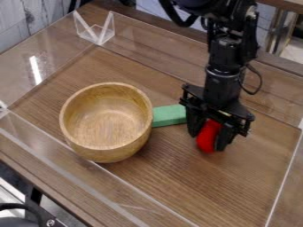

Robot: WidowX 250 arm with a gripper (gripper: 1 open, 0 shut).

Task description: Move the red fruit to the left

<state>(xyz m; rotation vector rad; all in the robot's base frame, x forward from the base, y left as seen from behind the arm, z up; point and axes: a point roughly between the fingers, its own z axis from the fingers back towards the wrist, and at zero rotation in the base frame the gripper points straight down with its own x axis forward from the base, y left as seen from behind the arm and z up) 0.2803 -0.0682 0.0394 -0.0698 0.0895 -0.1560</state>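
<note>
The red fruit (210, 137) rests on the wooden table, just right of the flat green block (169, 114). My gripper (213, 133) points straight down over it. Its black fingers (190, 122) stand on either side of the fruit and close against it. I cannot make out whether they press on it. The fruit's upper part is hidden behind the gripper body, and its lower end shows below the fingertips, down on the table.
A wooden bowl (106, 121) stands left of the green block. A clear plastic wall (278, 191) runs around the table. A clear folded stand (95, 29) sits at the back left.
</note>
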